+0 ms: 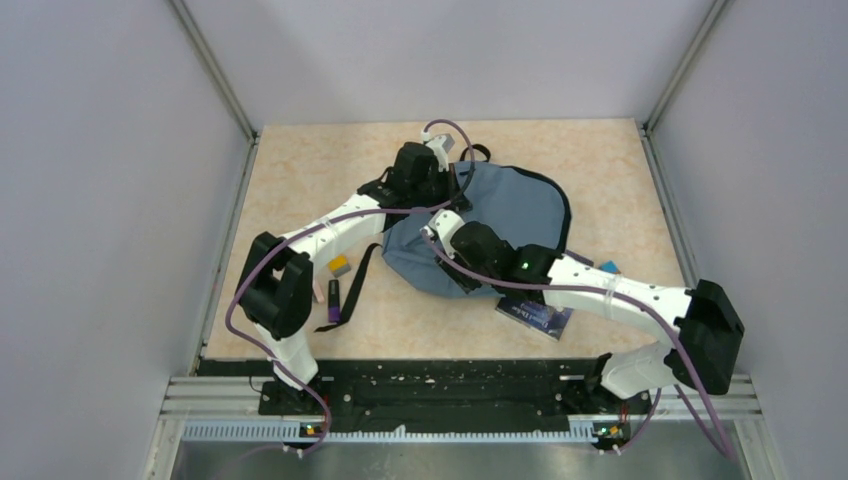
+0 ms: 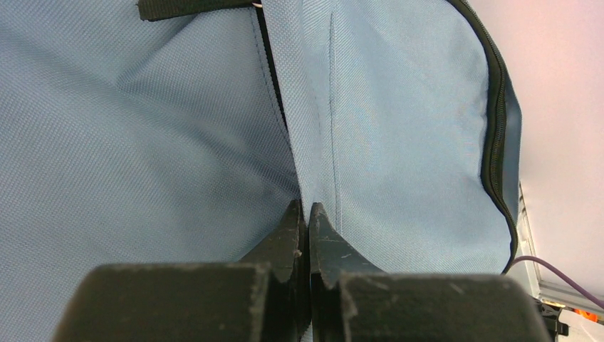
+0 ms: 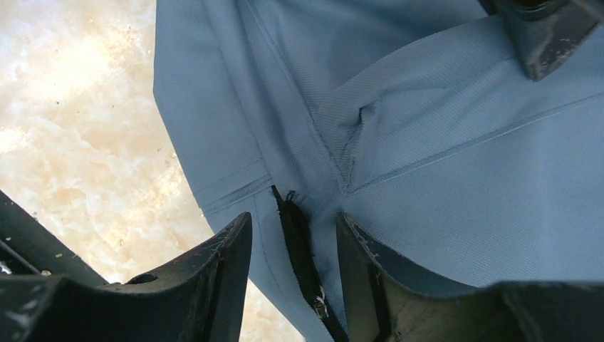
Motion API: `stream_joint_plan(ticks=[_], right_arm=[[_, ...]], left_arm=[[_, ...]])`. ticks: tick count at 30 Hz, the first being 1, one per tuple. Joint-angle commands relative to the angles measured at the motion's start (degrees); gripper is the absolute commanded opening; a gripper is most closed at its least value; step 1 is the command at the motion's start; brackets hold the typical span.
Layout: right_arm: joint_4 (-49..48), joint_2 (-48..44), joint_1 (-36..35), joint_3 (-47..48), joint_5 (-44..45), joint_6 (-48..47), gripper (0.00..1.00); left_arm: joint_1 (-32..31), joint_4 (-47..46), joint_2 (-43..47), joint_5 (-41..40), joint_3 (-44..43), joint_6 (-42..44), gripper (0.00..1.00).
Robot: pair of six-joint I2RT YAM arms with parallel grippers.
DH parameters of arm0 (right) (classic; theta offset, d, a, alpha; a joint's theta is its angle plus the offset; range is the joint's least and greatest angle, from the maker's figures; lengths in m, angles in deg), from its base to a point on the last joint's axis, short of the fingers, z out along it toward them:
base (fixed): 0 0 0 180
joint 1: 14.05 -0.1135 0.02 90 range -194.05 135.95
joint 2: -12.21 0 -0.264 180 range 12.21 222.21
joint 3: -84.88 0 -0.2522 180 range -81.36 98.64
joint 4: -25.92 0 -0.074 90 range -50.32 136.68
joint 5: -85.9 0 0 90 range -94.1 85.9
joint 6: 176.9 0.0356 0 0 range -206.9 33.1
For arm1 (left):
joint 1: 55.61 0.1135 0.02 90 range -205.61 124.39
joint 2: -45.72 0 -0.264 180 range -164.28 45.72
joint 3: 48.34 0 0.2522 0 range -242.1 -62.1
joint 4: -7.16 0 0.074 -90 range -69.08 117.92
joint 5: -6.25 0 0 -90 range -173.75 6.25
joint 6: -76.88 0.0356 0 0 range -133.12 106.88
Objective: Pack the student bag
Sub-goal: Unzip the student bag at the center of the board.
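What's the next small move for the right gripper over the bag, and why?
Probably close the right gripper on the black zipper strip. Its jaws stand apart with the strip lying between them, and the left gripper already seems pinched shut on the student bag fabric, holding it steady.

Pale grey walls (image 1: 100, 150), beige marbled tabletop (image 1: 300, 170), metal corner posts (image 1: 216, 70)

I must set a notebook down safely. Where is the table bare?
Bare: the far right corner between the student bag and the right wall; the far left corner beyond the left arm; the near middle between the black strap and the dark book. Crowded: left of the strap, with small yellow, pink and purple items.
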Motion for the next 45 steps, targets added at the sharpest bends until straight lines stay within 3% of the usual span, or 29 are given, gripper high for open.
stream_joint_plan(ticks=[1,6,16,31,45], right_arm=[[-0.77,0.75,-1.77,-0.46,4.60,1.28,0.45],[-0.45,0.87,-2.19,-0.64,7.98,3.22,0.34],[-1.33,-0.94,-2.25,-1.50,11.85,5.83,0.00],[-2.68,-6.99,-1.96,-4.61,27.70,9.82,0.00],[-0.71,-10.68,1.34,-6.26,28.47,11.51,0.00]], left_arm=[[0.07,-4.23,1.30,1.68,-2.36,-0.08,0.00],[0.15,-3.90,1.37,1.50,-2.48,0.14,0.00],[0.18,-4.68,2.01,0.44,-1.88,0.27,0.00],[1.23,-3.20,1.36,0.08,-2.96,2.89,0.00],[1.39,-5.09,2.01,-0.42,-0.23,4.61,0.00]])
